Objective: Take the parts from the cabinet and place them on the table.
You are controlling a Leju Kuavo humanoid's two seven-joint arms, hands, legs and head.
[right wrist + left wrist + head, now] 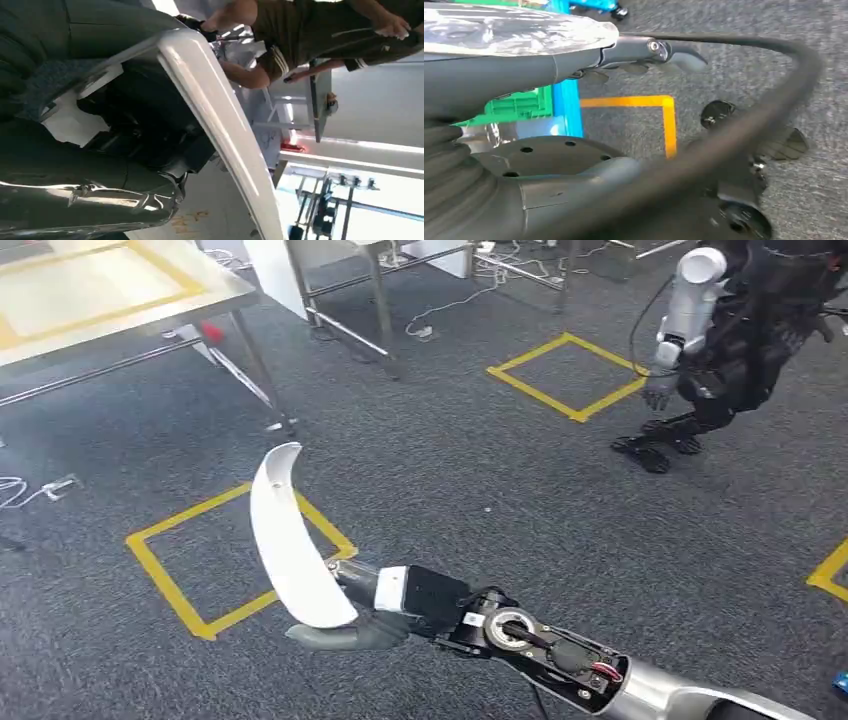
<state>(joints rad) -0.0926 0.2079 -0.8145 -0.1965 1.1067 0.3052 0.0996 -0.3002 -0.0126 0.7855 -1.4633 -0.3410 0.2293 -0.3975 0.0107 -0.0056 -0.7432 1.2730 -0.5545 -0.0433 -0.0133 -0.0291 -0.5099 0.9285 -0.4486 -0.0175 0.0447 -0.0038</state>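
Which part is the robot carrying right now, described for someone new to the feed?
Start in the head view at the silver right arm crossing the grey carpet. At its end, the right hand grips a long, curved, glossy white plastic part. It stands above a yellow tape square, the one smooth white blade shape here.

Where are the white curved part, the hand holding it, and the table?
white curved part (285, 540), head view, middle of its blade
right hand (375, 605), head view, palm under the part
table (150, 302), head view, its near edge
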